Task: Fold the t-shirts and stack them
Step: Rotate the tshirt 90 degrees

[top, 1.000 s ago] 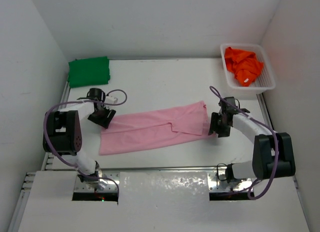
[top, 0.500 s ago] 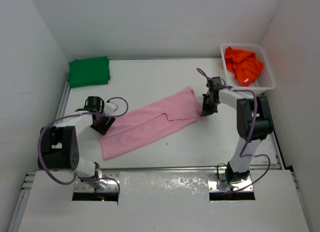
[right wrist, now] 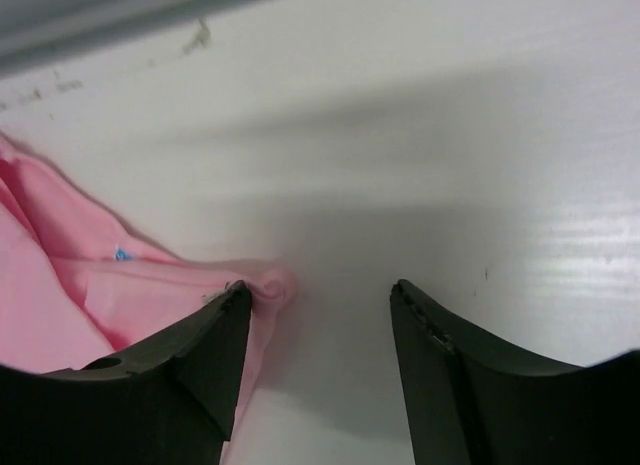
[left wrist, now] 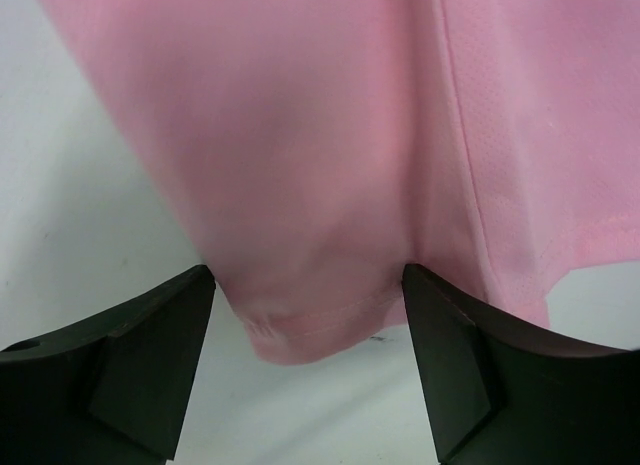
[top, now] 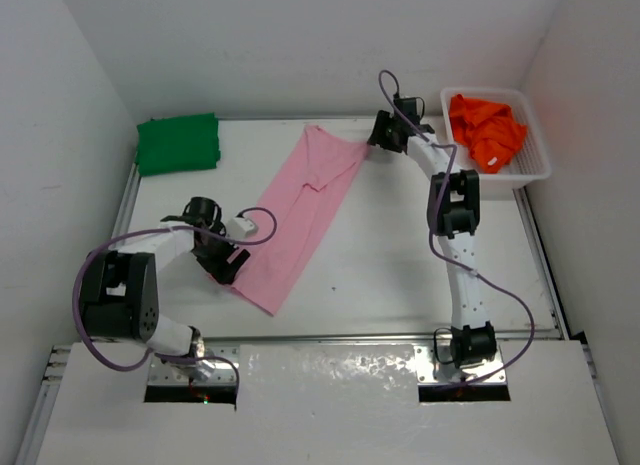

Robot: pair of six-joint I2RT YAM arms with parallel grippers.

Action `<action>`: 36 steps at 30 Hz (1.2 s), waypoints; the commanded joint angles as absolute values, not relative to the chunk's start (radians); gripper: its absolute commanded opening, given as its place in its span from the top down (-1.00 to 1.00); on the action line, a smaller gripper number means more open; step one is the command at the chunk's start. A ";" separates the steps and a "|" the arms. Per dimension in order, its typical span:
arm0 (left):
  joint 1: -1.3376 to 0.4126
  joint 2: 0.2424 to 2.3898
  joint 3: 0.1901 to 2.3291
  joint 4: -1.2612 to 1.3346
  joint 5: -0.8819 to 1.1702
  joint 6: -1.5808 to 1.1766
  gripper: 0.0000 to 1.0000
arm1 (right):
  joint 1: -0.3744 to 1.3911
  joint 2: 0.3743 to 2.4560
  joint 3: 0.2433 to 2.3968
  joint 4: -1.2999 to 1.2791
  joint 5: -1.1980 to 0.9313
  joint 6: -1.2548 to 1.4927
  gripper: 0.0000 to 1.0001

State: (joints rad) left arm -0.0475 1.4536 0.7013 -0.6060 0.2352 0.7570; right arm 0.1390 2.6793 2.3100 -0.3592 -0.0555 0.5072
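Note:
The pale pink t-shirt (top: pixel 300 210), folded into a long strip, lies diagonally from the back centre to the front left. My left gripper (top: pixel 225 265) is open at its near end. In the left wrist view the pink hem (left wrist: pixel 320 325) lies between the spread fingers (left wrist: pixel 150 355). My right gripper (top: pixel 378 137) is open at the far end. In the right wrist view a pink corner (right wrist: pixel 270 283) touches the left finger (right wrist: pixel 200 365). The folded green t-shirt (top: pixel 178 143) lies at the back left. The orange t-shirt (top: pixel 487 130) lies crumpled in the basket.
The white lattice basket (top: pixel 530 173) stands at the back right against the wall. The right arm (top: pixel 455 215) is stretched far across the right half of the table. White walls close in the back and both sides.
The pink strip has swung from lying across the table to lying diagonally front to back. My right gripper went to the back centre with its end; my left gripper moved nearer.

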 commanded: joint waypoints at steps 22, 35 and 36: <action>-0.012 1.218 0.884 -0.725 0.281 0.629 -0.99 | 0.760 1.436 0.707 -0.054 0.058 0.968 -0.08; -0.012 1.083 0.811 -0.653 0.126 0.542 -0.99 | 1.121 1.723 0.692 0.204 0.182 1.370 -0.07; -0.012 1.072 0.815 -0.655 0.121 0.535 -0.99 | 1.124 1.741 0.701 0.198 0.199 1.384 -0.07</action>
State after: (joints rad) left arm -0.0196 1.1297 0.8101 -0.6983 0.1490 0.5800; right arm 1.1160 1.6989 0.7128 0.1562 0.1085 1.2591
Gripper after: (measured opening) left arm 0.996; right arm 0.535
